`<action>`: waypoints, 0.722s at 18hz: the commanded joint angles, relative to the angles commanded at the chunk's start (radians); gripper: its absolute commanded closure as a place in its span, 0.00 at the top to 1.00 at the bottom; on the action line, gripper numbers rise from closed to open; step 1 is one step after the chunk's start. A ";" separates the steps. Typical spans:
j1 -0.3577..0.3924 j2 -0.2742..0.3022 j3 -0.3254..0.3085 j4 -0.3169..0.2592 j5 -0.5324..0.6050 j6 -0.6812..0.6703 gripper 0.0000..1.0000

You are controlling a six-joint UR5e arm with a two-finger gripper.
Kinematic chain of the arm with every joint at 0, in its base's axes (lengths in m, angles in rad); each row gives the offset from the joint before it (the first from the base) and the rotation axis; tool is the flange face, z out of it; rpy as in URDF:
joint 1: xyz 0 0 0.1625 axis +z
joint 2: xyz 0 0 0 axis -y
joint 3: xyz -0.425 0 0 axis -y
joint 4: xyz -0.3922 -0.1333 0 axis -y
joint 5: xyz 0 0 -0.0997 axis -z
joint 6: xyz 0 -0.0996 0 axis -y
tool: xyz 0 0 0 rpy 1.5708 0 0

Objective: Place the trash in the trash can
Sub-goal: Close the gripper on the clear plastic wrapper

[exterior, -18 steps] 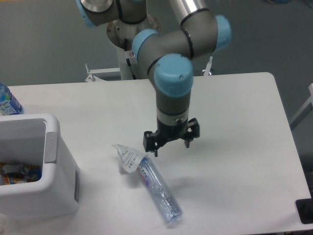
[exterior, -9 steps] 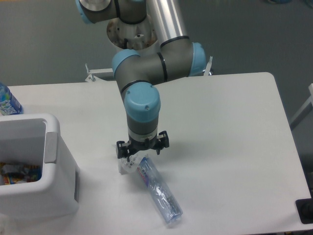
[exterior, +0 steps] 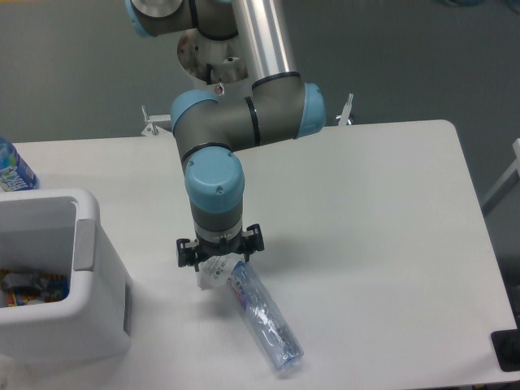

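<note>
The claw hangs directly over the crumpled white wrapper, its jaws spread apart with one on each side of the wrapper's top. The wrapper lies on the white tabletop, touching the cap end of the clear bottle, which stretches away toward 5 o'clock. The white trash can stands at 9 o'clock from the claw, well apart, with colourful litter inside.

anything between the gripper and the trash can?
No, in the camera view only bare table separates the gripper, directly above the wrapper, from the trash can.
</note>
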 joint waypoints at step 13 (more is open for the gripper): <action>-0.002 -0.014 -0.002 0.014 0.006 0.002 0.94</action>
